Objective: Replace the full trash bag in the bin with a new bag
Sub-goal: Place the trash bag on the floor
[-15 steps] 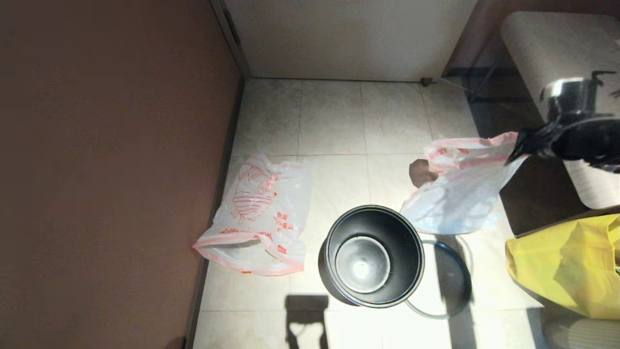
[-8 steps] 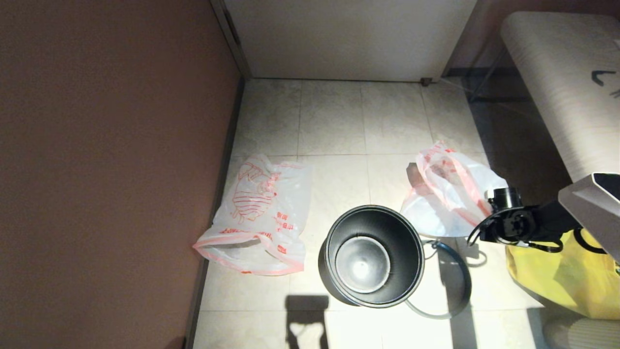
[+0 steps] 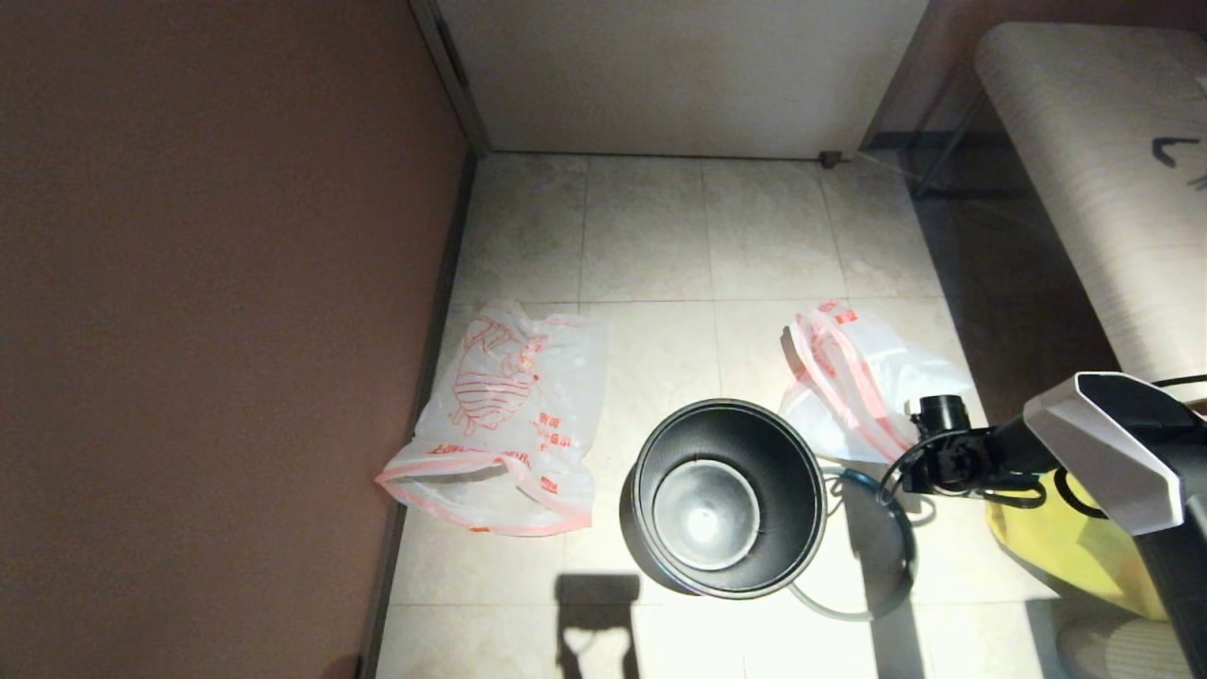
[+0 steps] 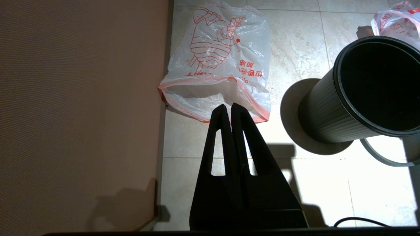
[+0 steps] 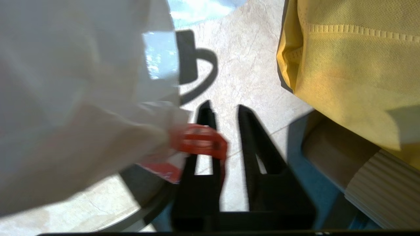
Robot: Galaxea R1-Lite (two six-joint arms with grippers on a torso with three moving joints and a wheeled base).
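You are looking at the right gripper (image 5: 223, 109) hanging low at the right of the bin (image 3: 724, 498), fingers standing apart; the pink-red tip of the full trash bag (image 3: 863, 382) is draping over one finger. That bag is lying on the floor just right of and beyond the bin. The new bag (image 3: 504, 420) is lying flat to the bin's left. The left gripper (image 4: 228, 109) is hovering over it, fingers pressed together.

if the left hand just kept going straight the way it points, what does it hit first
Most likely the new bag: the shut left hand points at its open pink-edged mouth on the floor. Depth is unclear, so it might meet the floor tile just short of that edge. The bin lies off to the side.
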